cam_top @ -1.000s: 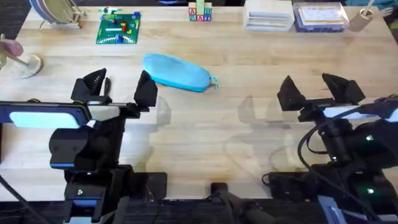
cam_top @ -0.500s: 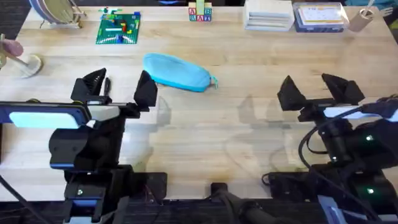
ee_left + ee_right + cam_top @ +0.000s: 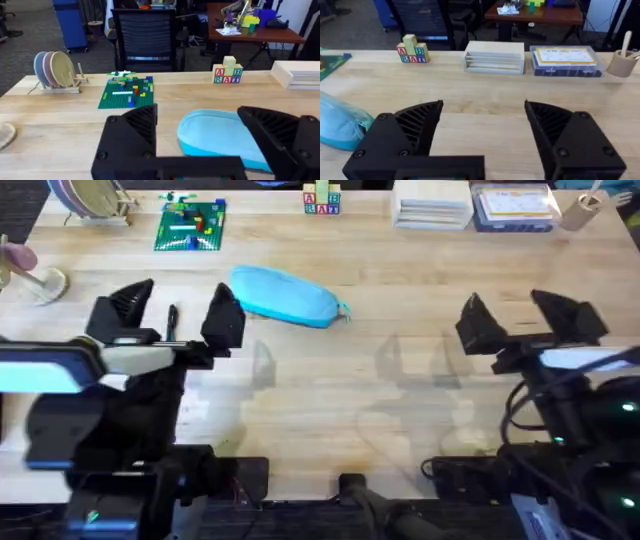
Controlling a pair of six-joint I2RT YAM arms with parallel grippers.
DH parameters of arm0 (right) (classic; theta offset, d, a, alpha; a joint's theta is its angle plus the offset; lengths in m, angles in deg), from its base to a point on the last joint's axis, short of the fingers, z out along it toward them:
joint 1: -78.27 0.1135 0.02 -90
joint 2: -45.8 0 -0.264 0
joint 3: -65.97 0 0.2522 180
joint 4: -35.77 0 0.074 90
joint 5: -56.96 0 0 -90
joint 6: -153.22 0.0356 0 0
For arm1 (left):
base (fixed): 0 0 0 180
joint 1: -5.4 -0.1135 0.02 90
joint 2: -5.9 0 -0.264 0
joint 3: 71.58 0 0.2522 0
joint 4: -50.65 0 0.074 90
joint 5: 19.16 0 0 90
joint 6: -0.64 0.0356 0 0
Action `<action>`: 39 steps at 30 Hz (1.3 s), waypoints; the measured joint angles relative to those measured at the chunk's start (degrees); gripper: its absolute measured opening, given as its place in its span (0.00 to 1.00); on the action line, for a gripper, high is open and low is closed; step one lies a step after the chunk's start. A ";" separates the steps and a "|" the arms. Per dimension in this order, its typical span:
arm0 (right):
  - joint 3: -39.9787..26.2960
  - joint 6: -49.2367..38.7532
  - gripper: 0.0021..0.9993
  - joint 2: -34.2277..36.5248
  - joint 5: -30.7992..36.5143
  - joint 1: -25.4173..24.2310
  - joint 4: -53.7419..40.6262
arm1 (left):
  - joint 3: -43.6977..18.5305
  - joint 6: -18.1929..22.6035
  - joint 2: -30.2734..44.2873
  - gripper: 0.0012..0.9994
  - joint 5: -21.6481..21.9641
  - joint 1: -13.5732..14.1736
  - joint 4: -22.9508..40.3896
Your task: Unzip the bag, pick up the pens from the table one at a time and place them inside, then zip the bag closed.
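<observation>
The two matte-black arms are showing white wrist housings and black cabling. The black left gripper (image 3: 168, 320) and black right gripper (image 3: 530, 320) are displaying wedge-shaped fingers (image 3: 407, 131) with ribbed inner faces and small round screws

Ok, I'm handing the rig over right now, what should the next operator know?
Left end effector: open, empty, hovering beside the bag's left end.
Right end effector: open, empty, over bare table at the right.
The bag: light blue, lying on the table left of centre, apparently zipped, pull at its right end.
One pen lies between the left fingers; no others can be made out.
Done: nothing visible. Left: unzip, load pens, zip closed.
</observation>
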 joint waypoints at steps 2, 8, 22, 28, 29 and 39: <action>-2.37 0.00 1.00 0.00 0.00 0.00 -2.63 | -2.57 0.00 0.00 0.99 0.00 0.00 3.04; -8.45 0.15 1.00 0.10 0.00 0.00 -11.77 | -9.79 0.00 1.03 0.99 0.01 0.00 10.62; -23.54 0.17 1.00 15.09 -0.02 0.00 -22.90 | -28.36 0.02 19.82 0.99 0.01 0.00 23.79; -31.80 0.17 1.00 26.12 -0.11 0.00 -28.34 | -36.57 0.02 28.81 0.99 -0.02 0.00 29.91; -33.03 0.17 1.00 27.73 -0.18 0.00 -29.13 | -37.79 0.03 30.26 0.99 -0.04 0.00 30.92; -43.33 0.17 1.00 41.39 -0.22 0.00 -35.88 | -48.79 0.02 46.25 0.99 -0.06 0.00 40.47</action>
